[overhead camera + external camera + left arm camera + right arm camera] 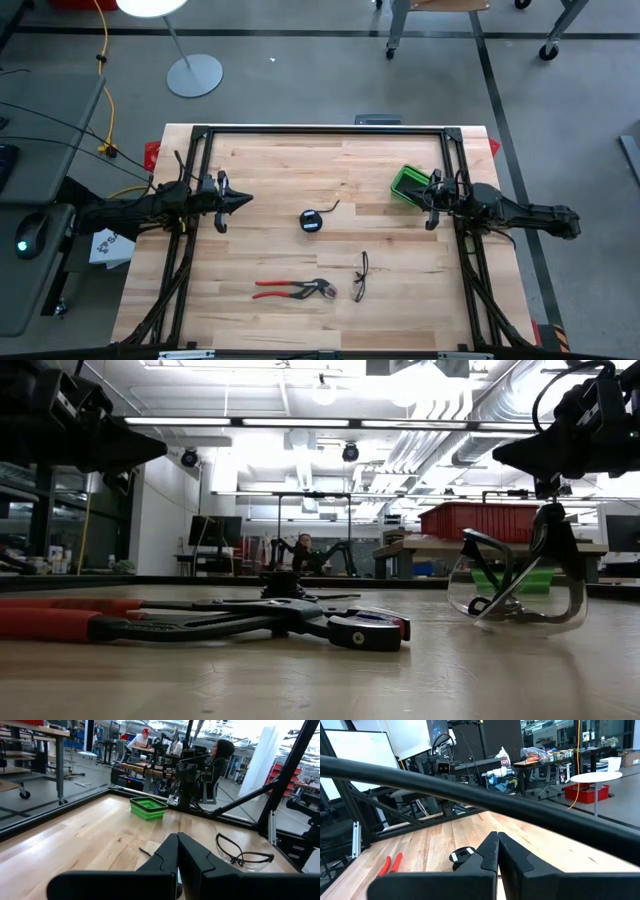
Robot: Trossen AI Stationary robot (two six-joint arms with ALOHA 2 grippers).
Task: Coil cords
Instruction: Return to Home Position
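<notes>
Red-handled pliers lie closest to us in the low view. We see the cord wound on its black spool at the high view's centre, a short tail pointing upper right. It sits between the arms, nearer the left claw. That and the right claw are clenched, empty. We find no readable writing.
</notes>
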